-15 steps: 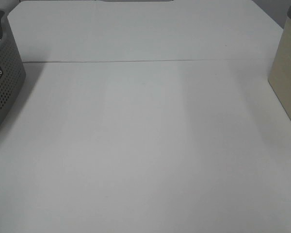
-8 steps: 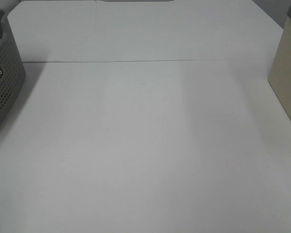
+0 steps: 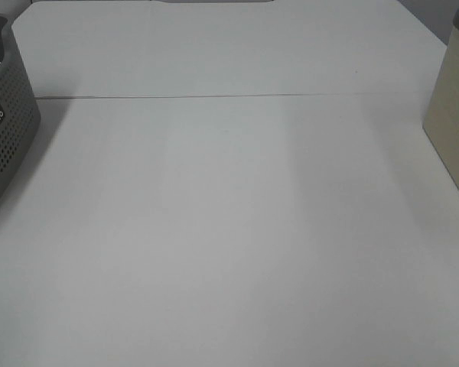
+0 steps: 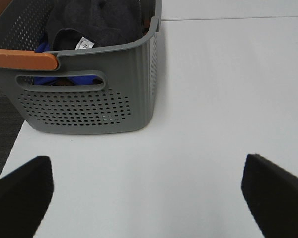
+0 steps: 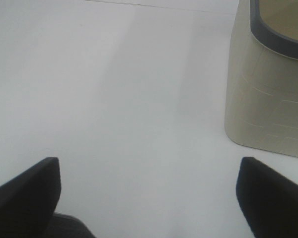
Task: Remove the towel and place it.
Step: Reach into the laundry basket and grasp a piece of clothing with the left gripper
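Observation:
The dark towel (image 4: 99, 22) lies bunched inside the grey perforated basket (image 4: 89, 106), with a white label showing on it. In the exterior high view only the basket's side (image 3: 8, 130) shows at the left edge, and the towel is hidden there. My left gripper (image 4: 149, 198) hangs open over the bare table, short of the basket, with nothing between its fingers. My right gripper (image 5: 149, 196) is open too, above the white table near a beige bin (image 5: 270, 84). Neither gripper appears in the exterior high view.
An orange handle (image 4: 22, 59) runs along the basket's rim, and something blue (image 4: 64, 79) shows through its handle slot. The beige bin (image 3: 453, 115) stands at the table's right edge. A seam (image 3: 214, 96) crosses the white table.

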Motion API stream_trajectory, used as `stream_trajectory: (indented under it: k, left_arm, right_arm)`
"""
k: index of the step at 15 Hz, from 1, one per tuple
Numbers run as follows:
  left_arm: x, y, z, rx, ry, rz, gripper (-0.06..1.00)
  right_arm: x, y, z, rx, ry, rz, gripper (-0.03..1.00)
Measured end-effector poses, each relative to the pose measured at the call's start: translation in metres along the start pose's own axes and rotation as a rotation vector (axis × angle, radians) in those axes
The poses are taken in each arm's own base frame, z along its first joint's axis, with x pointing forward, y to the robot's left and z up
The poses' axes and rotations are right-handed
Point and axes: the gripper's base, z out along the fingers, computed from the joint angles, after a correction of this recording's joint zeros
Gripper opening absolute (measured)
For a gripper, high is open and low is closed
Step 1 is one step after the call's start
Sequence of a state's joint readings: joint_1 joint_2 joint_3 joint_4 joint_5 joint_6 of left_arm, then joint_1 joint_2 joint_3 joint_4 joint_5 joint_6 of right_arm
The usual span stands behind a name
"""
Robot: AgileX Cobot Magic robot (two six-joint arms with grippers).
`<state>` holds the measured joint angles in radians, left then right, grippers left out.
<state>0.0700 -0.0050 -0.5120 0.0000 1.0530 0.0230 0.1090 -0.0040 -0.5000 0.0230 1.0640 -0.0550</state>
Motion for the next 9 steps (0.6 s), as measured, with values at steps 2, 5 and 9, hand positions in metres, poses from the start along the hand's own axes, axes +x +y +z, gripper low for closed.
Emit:
stream_trajectory:
  k: [2, 5, 9]
  left_arm:
    - [-0.020, 0.000, -0.004, 0.016, 0.157, 0.160, 0.97]
    - [-0.060, 0.001, 0.001, 0.050, 0.240, 0.362, 0.97]
    - [-0.116, 0.006, 0.039, 0.094, 0.371, 0.648, 0.97]
  right_arm:
    - [0.000, 0.000, 0.000, 0.000, 0.000, 0.000, 0.91]
    - [0.000, 0.000, 0.000, 0.000, 0.000, 0.000, 0.91]
    - [0.000, 0.000, 0.000, 0.000, 0.000, 0.000, 0.91]
